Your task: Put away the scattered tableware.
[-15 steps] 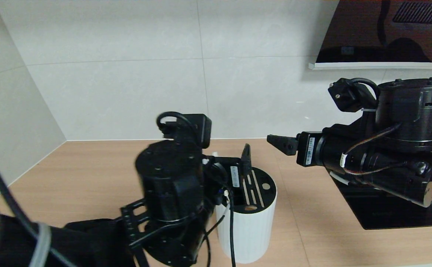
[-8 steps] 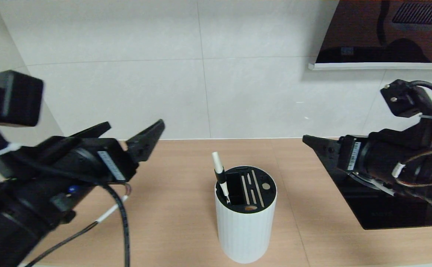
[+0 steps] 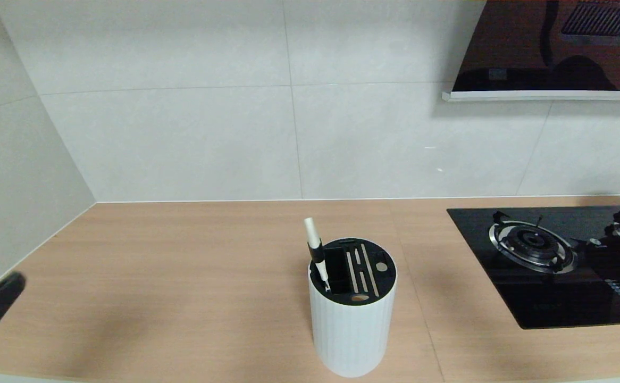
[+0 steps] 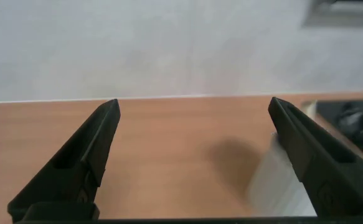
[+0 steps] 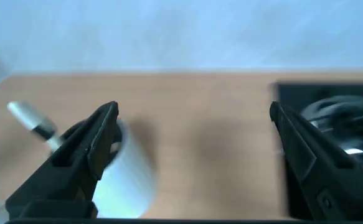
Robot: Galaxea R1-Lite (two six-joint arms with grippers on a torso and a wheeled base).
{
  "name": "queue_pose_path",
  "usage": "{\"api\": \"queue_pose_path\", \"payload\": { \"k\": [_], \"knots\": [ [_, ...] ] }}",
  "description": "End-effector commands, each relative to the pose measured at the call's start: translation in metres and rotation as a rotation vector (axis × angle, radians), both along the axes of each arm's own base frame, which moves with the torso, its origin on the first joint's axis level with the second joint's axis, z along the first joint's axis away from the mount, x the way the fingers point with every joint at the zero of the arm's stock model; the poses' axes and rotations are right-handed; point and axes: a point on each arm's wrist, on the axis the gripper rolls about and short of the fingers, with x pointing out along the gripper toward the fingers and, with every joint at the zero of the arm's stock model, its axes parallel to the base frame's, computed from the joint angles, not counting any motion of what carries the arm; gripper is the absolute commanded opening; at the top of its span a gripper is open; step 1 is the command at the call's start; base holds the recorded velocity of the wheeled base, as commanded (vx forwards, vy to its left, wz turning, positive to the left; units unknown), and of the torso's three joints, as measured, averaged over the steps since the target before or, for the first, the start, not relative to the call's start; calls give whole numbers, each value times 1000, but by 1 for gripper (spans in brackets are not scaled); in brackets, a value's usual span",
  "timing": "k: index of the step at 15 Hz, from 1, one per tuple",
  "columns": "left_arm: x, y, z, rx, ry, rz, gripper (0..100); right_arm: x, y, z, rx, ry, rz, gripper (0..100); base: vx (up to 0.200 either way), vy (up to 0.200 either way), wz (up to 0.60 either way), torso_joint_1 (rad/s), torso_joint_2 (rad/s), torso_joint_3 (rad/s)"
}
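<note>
Counter [image 3: 182, 266] bears utensil holder [image 3: 352, 324] near stove [image 3: 533, 290]; left end effector [image 4: 193, 104], right end effector [image 5: 193, 108] both apart.

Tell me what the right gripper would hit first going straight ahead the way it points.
Likely just the tiled wall: the right gripper aims over bare counter, between the white holder and the stove, though depth is unclear.

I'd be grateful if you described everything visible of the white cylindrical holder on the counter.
The holder is a white, vertically ribbed, plastic-looking cylinder standing upright on the wooden counter, apart from the cooktop. Its black top has a rectangular well, narrow slots and round holes. A utensil with a white-and-black handle leans in the well. Nothing else touches it.
</note>
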Motion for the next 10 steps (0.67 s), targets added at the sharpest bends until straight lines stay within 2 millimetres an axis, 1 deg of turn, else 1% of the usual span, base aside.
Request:
{"api": "queue_pose_path", "payload": {
  "k": [1,3,4,6,9,10],
  "knots": [
    [-64,23,0,-19,-149,75,100,-70,-33,-12,-61,-212,-210,100,0,0,0,0,0,0],
    [-83,25,-5,-10,-156,118,100,-103,-39,-22,-100,-274,-271,100,0,0,0,0,0,0],
    [-89,26,-11,6,-166,149,100,-119,-41,-32,-123,-284,-291,100,0,0,0,0,0,0],
    [-101,25,-22,45,-192,202,100,-142,-43,-49,-165,-303,-292,100,0,0,0,0,0,0],
    [-102,19,-23,29,-191,302,100,-144,-39,-48,-161,-321,-358,100,0,0,0,0,0,0],
    [-105,17,-28,35,-202,332,100,-150,-36,-54,-155,-342,-393,100,0,0,0,0,0,0]
  ]
}}
